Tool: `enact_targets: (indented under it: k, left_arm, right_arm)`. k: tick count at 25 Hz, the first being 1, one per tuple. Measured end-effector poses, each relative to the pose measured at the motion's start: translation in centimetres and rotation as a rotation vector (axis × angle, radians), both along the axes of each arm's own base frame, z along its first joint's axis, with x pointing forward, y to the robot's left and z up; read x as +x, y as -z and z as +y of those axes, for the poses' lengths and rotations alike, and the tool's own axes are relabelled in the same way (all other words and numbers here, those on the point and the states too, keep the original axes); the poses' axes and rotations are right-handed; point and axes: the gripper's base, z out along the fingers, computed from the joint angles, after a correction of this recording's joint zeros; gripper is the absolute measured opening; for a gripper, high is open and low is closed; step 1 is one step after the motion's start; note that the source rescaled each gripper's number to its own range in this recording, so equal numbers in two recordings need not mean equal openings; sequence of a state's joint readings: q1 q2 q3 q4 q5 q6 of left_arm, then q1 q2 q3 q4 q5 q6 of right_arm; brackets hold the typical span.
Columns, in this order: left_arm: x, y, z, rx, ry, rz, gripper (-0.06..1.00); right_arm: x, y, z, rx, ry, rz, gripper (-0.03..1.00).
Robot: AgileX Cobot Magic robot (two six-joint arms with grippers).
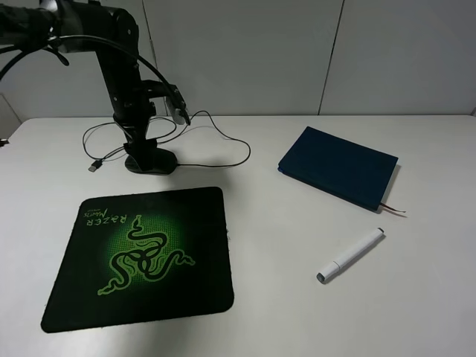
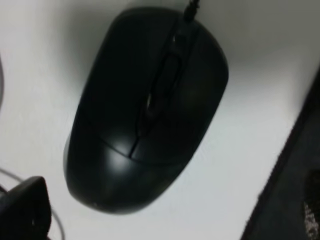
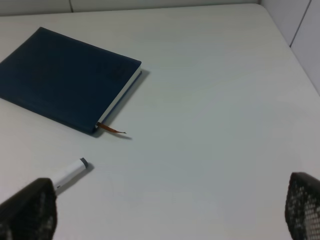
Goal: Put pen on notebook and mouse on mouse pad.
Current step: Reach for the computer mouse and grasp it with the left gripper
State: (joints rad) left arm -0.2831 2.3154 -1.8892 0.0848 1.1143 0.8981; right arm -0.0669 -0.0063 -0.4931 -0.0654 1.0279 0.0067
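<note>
I read "RAZER" in green on the mouse pad, lower left; the mouse lay off it, upper left. My left arm stood upright over the mouse, left gripper spread wide; right gripper gaped wide too, pen below the notebook

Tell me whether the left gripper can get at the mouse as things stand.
Probably yes. The left gripper hangs right over the mouse with jaws open, and nothing lies between them; only the cable trails off across the table.
</note>
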Motion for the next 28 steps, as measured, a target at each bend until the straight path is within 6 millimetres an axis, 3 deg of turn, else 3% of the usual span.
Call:
enact_targets:
  k: [7,19,28]
  left_arm:
    - [0.6,1.7,-0.2,-0.005,0.066,0.001,1.0]
    - [1.5,1.7,-0.9,-0.067,0.144,-0.086,1.0]
    - [1.5,4.8,-1.0,-0.069,0.149,-0.022,1.0]
  right_arm:
    - [0.0,0.0,0.0,0.0,0.0,0.0,1.0]
    - [0.0,0.0,0.0,0.0,0.0,0.0,1.0]
    - [0.0,0.0,0.0,0.0,0.0,0.0,1.0]
